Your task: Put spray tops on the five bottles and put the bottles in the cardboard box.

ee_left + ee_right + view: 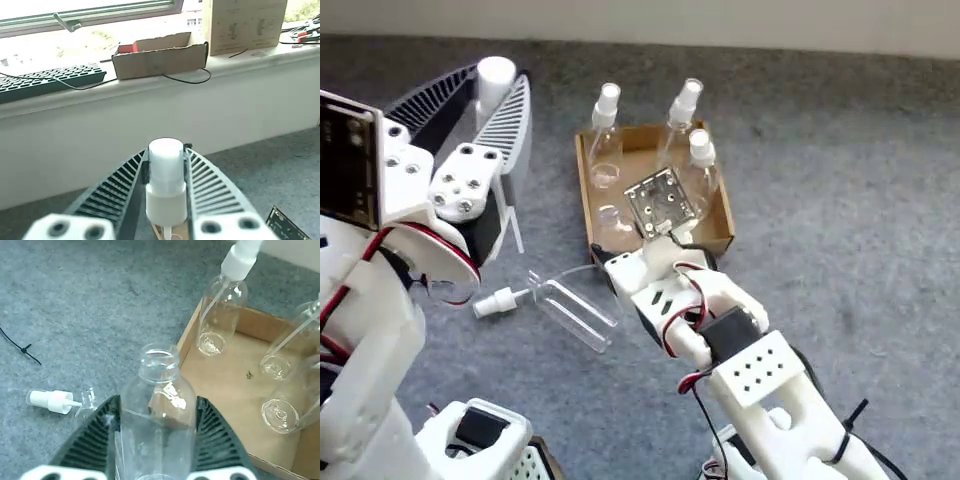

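While left gripper [166, 152] clamps spray top [166, 187], right gripper [157, 402] clamps bottle [159, 372] at box [582, 190] edge

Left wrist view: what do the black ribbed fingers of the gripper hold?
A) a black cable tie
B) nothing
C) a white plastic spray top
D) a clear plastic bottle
C: the white plastic spray top sits clamped upright between the fingers of the left gripper.
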`<action>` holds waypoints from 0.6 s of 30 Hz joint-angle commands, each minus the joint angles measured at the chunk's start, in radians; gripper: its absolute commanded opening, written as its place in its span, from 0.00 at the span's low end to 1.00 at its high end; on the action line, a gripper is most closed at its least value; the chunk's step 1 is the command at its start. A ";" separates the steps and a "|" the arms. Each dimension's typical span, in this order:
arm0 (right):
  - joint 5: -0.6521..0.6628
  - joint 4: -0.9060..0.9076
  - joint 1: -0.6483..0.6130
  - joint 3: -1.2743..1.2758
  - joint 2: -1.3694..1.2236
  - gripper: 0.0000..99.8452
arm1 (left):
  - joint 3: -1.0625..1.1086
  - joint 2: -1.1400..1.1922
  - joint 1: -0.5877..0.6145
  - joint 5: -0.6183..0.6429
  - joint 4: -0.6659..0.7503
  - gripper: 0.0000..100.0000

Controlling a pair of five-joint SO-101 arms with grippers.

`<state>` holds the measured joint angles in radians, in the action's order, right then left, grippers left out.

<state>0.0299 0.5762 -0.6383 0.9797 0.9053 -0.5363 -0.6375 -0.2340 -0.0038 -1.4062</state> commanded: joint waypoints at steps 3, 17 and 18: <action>0.000 -0.326 -0.048 0.237 0.219 0.01 | 0.074 -0.005 -0.074 0.011 0.069 0.00; 0.077 -0.338 -0.056 0.582 0.699 0.00 | 0.437 -0.007 -0.249 0.011 0.334 0.00; 0.077 -0.338 -0.056 0.584 0.710 0.00 | 0.466 -0.008 -0.252 0.011 0.351 0.00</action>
<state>0.0944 0.2279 -0.6843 1.5735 1.5696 -0.1557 -0.6360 -0.4427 -0.0038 -1.1101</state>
